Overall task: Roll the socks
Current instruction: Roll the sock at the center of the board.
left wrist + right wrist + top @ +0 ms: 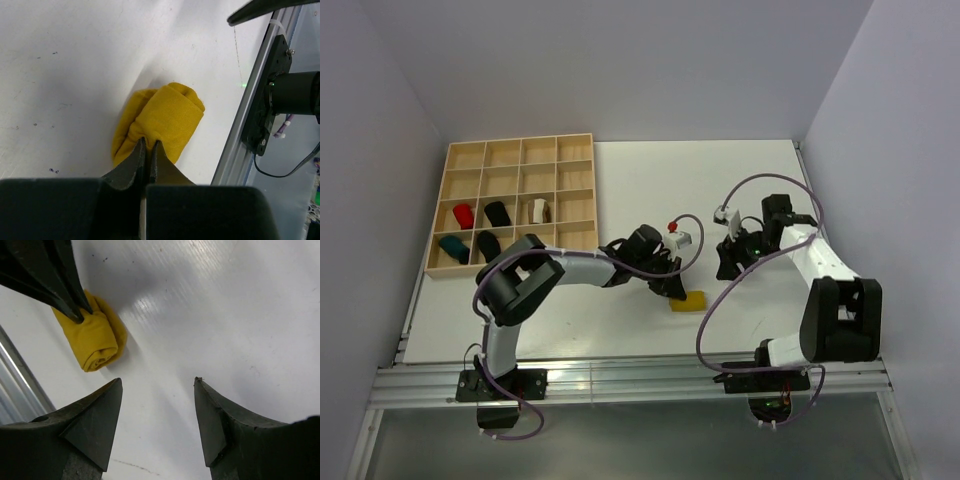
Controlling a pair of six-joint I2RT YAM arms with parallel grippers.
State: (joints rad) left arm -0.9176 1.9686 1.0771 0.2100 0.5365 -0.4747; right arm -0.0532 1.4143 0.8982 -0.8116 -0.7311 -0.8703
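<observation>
The mustard sock [689, 301], a stubby roll, lies by the near edge of the desk [650, 180], about midway along it. The left gripper [148, 145] pinches its fabric, fingers nearly together. The right gripper [157, 385] hangs spread wide and holds nothing, off to the sock's right. Open desk runs to the far edge. Toward the far left corner, a wooden tray [520, 139] holds a red sock [463, 215], a teal sock [453, 248], a white sock [539, 210] and black socks [497, 213] in separate compartments.
</observation>
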